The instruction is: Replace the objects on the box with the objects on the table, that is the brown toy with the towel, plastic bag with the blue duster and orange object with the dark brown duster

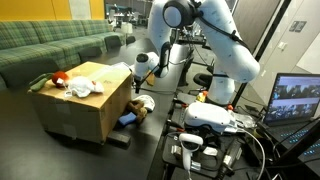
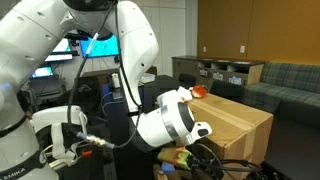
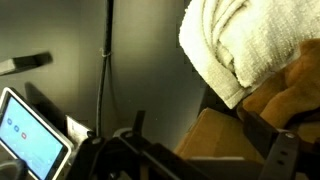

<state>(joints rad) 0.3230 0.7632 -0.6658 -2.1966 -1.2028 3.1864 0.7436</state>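
The box (image 1: 85, 108) stands on the dark table (image 1: 130, 150), and its top also shows from behind the arm (image 2: 240, 118). On the box lie the orange object (image 1: 58, 78), also seen at the box's far edge (image 2: 202, 92), and the white plastic bag (image 1: 86, 88). Beside the box on the table are the towel (image 1: 144, 101), the brown toy (image 1: 141, 112), the blue duster (image 1: 127, 121) and the dark brown duster (image 1: 118, 138). My gripper (image 1: 140, 77) hangs open and empty above the towel, by the box's corner. The wrist view shows the towel (image 3: 235, 45) over the brown toy (image 3: 290, 85).
A green sofa (image 1: 50, 45) runs behind the box. To the side of the arm's base are a laptop (image 1: 298, 100), cables and white equipment (image 1: 205, 118). A monitor (image 2: 95, 45) and shelves (image 2: 225, 70) stand further back. A small lit screen (image 3: 30, 140) lies low in the wrist view.
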